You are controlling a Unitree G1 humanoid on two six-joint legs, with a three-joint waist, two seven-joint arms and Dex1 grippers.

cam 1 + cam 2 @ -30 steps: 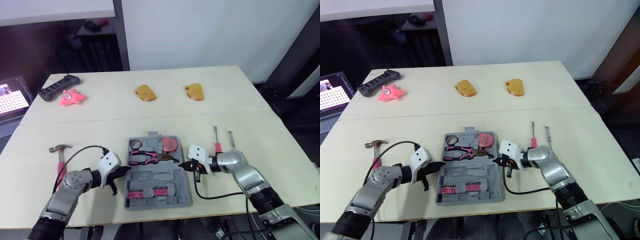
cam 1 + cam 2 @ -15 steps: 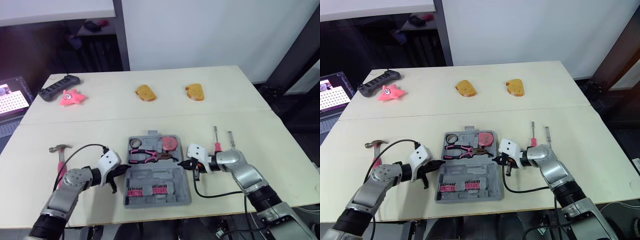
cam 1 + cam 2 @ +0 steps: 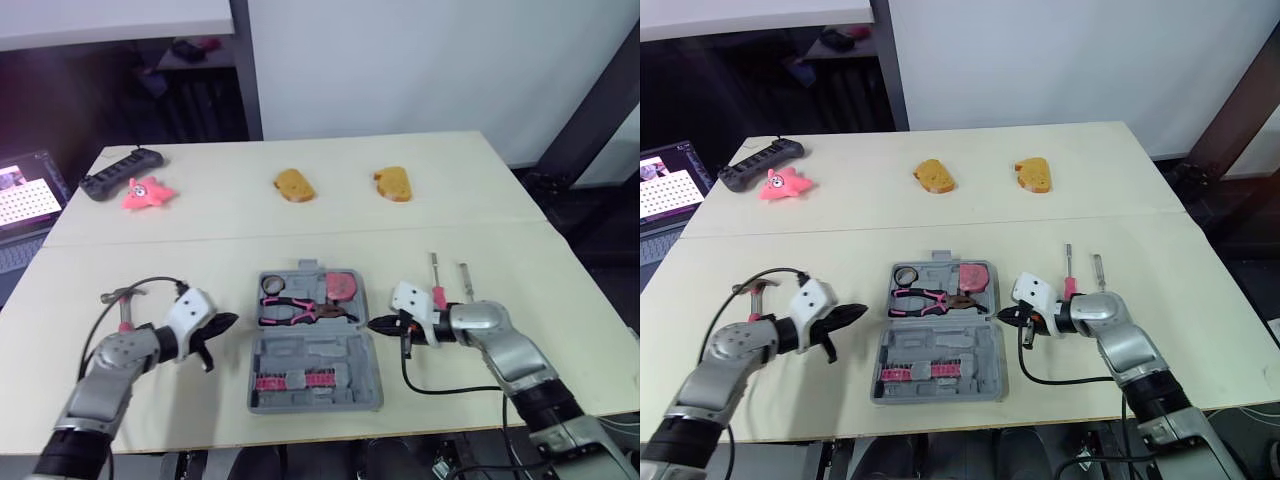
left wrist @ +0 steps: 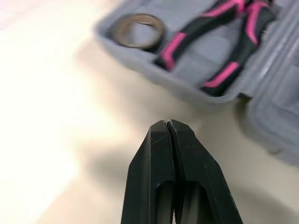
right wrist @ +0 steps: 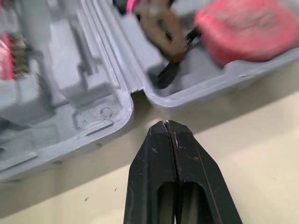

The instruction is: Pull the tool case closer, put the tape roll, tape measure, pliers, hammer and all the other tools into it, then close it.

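The grey tool case lies open near the table's front edge. Its far half holds the tape roll, the pink-handled pliers and the pink tape measure. The near half carries a row of pink bits. My left gripper is shut and empty, a short way left of the case. Shut and empty too, my right gripper points at the case's right edge by the hinge. The hammer lies at the far left, partly behind my left arm. Two screwdrivers lie right of the case.
At the back of the table lie two bread pieces, a pink star toy and a black power strip. A laptop sits off the table's left side. Cables trail from both wrists.
My left gripper has drawn back to the left, off the case's left edge. My right gripper has shifted slightly right, away from the case. The case has stayed put.
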